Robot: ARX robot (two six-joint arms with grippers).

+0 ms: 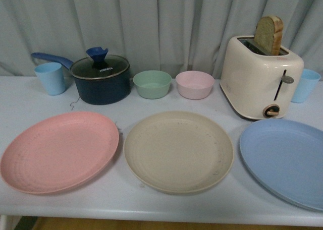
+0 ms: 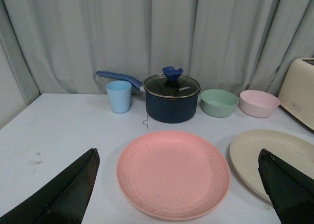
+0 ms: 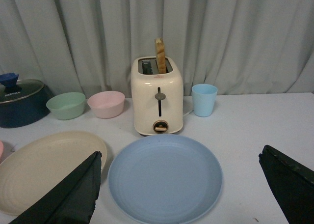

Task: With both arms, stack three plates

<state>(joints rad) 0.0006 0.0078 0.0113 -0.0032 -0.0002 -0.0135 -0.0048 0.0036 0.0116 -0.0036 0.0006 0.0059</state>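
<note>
The pink plate (image 1: 59,152) is being shown straight ahead of the left pincer (image 2: 177,155), low down and between its two black fingers (image 2: 68,194). The blue plate (image 1: 285,162) is being shown the same way ahead of the right pincer (image 3: 179,155). The cream plate (image 1: 178,152) is lying off to the inner side of each pincer, close beside the other two plates with a thin gap on each side.

So the pink plate is being judged nearest the left arm and the blue plate nearest the right arm. All three are lying flat on the table (image 1: 126,207). They are round, so no long side is being offered, and any part of a rim could be taken. Both pincers are being held wide apart, with nothing in them.

The plates are looking dull, not shiny, with tiny specks, faint rings and a thin, low rim. Such a rim is being judged hard to get under.

Farther ahead a dark pot (image 1: 100,81) with a glass lid, a green bowl (image 1: 152,83), a pink bowl (image 1: 195,84) and a toaster (image 1: 252,78) with bread (image 1: 268,35) are being seen, with a grey curtain (image 1: 166,23) behind them.
</note>
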